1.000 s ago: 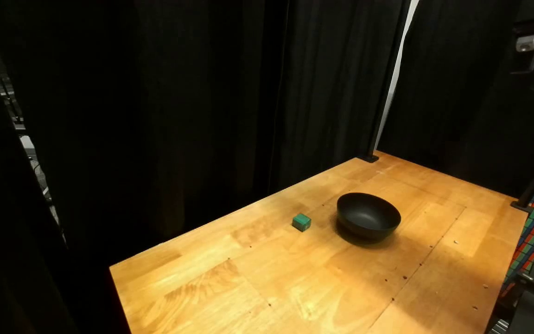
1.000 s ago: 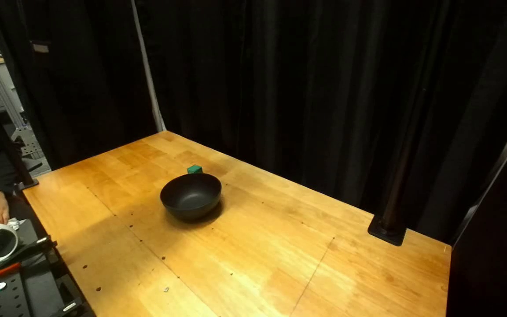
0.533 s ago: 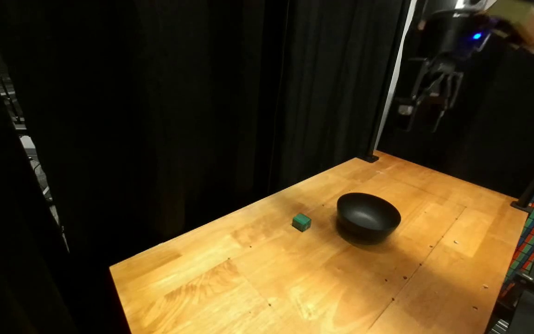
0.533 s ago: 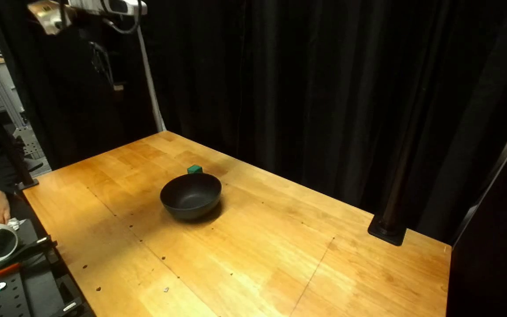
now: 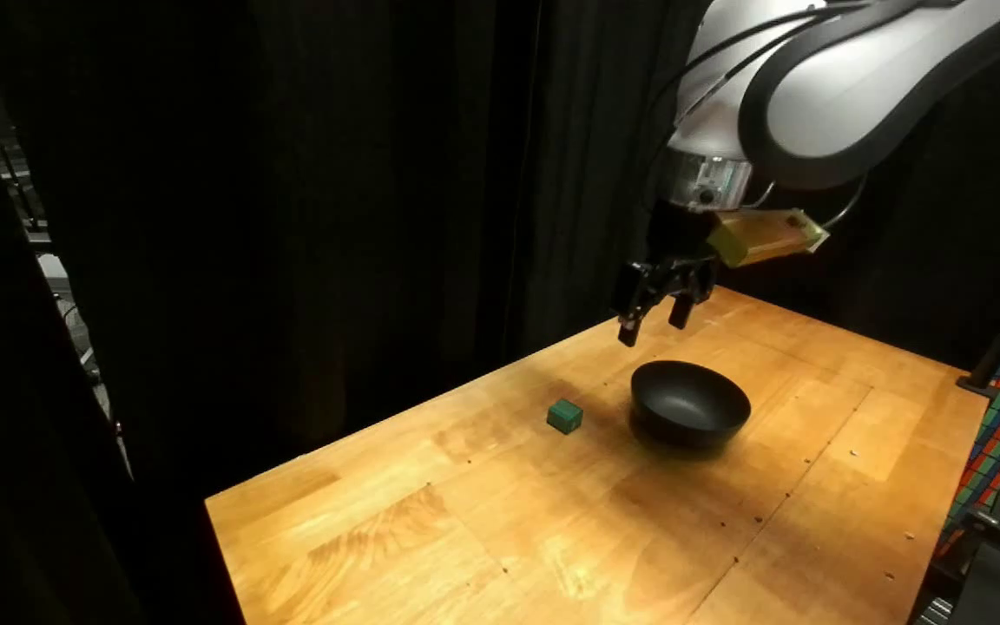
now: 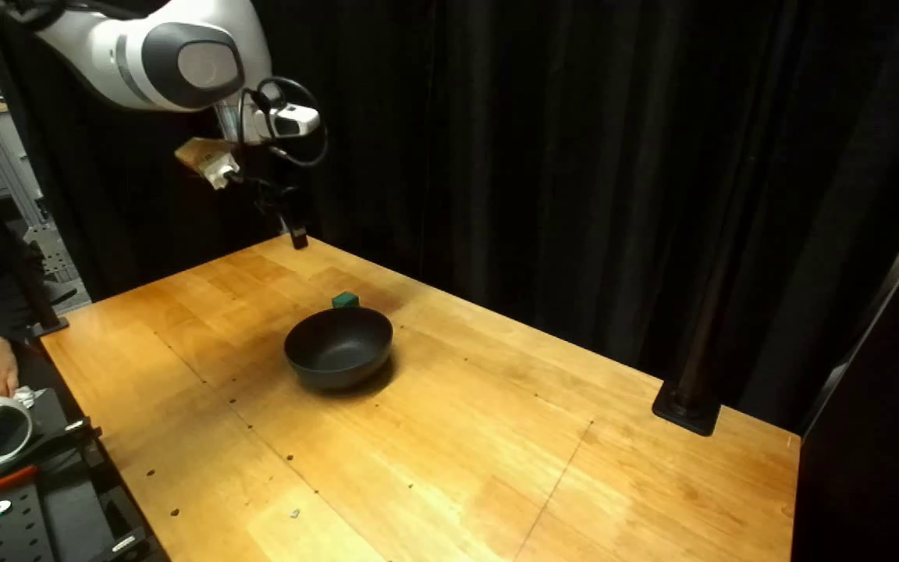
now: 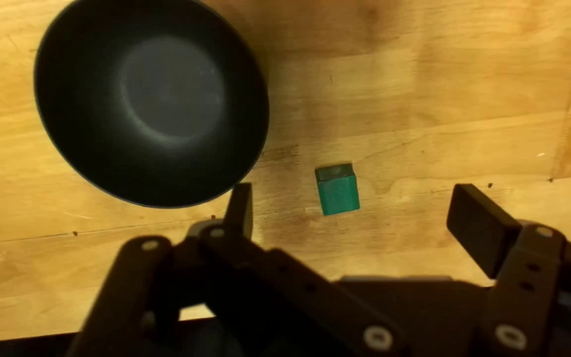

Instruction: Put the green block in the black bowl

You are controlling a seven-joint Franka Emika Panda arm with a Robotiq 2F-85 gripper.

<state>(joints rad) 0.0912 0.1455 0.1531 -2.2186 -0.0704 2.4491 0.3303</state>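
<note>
With the hand [image 5: 654, 325] wide and empty and the green block [image 7: 338, 194] just clear of the black bowl [image 5: 689, 406], near the long edge of the desk [image 5: 413, 555] by the curtain [image 5: 378, 217], lowering off-centre could drive one finger [image 7: 242, 210] against the bowl

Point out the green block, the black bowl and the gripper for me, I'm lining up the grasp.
Green block [image 7: 339, 194]: wrist view, on the brighter of its two visible faces.
Black bowl [image 7: 169, 91]: wrist view, on its inside bottom.
Gripper [image 5: 654, 325]: in an exterior view, midway between its spread fingertips.
</note>
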